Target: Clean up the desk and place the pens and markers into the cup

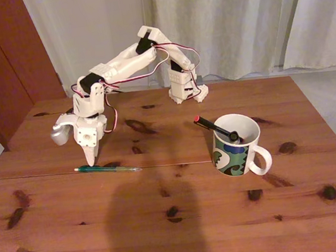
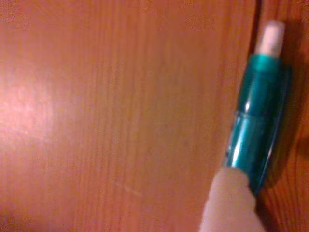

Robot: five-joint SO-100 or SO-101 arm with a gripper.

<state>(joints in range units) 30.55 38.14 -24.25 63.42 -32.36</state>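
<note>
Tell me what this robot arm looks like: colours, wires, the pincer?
The arm is made of white plastic segments with black motor blocks at the joints. Thin red, white and black cables loop along it down to a white base. The pincer is white and tapers to a point, with a grey rounded part beside it.

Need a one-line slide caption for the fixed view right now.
White arm's gripper tips down over the teal-green pen on the pine desk; a black pen leans in the patterned mug.

In the wrist view, the blurred teal pen (image 2: 256, 130) runs off the bottom edge behind 1 pale fingertip (image 2: 231, 203).
</note>
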